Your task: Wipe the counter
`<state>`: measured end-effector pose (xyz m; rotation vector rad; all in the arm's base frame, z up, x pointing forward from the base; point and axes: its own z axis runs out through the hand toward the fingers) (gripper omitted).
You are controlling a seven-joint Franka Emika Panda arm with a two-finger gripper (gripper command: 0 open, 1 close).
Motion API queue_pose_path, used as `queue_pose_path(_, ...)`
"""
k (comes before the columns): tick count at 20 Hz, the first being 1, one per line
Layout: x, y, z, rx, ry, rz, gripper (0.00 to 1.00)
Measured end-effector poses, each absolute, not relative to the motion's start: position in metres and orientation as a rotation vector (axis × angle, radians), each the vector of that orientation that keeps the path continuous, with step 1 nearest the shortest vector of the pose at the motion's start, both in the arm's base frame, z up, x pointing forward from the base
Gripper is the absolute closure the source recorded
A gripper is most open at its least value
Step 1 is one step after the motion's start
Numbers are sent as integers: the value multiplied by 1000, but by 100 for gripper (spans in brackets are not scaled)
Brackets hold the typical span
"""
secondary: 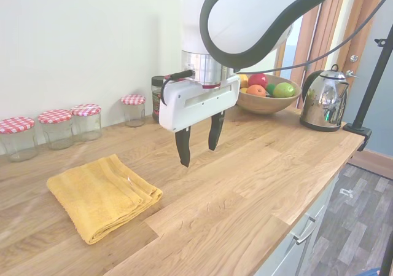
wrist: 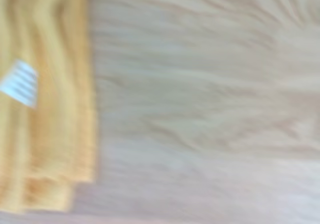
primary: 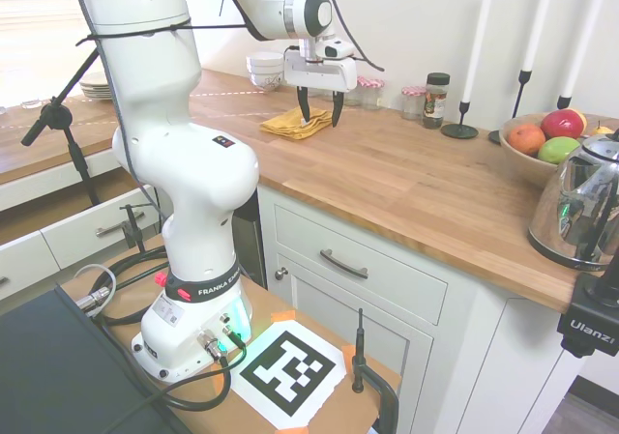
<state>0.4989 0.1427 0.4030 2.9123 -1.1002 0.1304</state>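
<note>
The counter (primary: pixel 406 178) (secondary: pixel 245 190) (wrist: pixel 210 114) is a long warm-brown wooden top over white cabinets. A folded yellow towel (primary: pixel 295 123) (secondary: pixel 101 196) (wrist: pixel 45 99) with a small white label lies flat on it. My gripper (primary: pixel 320 113) (secondary: pixel 199 145) hangs open above the bare wood, just beside the towel's edge and clear of it, with nothing between its dark fingers. The blurred wrist view has the towel along one side and bare wood over the rest.
Several jars with red checked lids (secondary: pixel 55 128) (primary: pixel 414 101) line the wall, along with a dark-lidded spice jar (primary: pixel 436 100). A fruit bowl (primary: pixel 530 159) (secondary: pixel 267 98), a steel kettle (primary: pixel 585 202) (secondary: pixel 324 99), black candlesticks (primary: pixel 462 125) and stacked white bowls (primary: pixel 265 70) stand on the counter.
</note>
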Motion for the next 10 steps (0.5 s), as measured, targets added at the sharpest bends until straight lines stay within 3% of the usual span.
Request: queue_pose_path(10,526,210,404,2930,-1006,123,0)
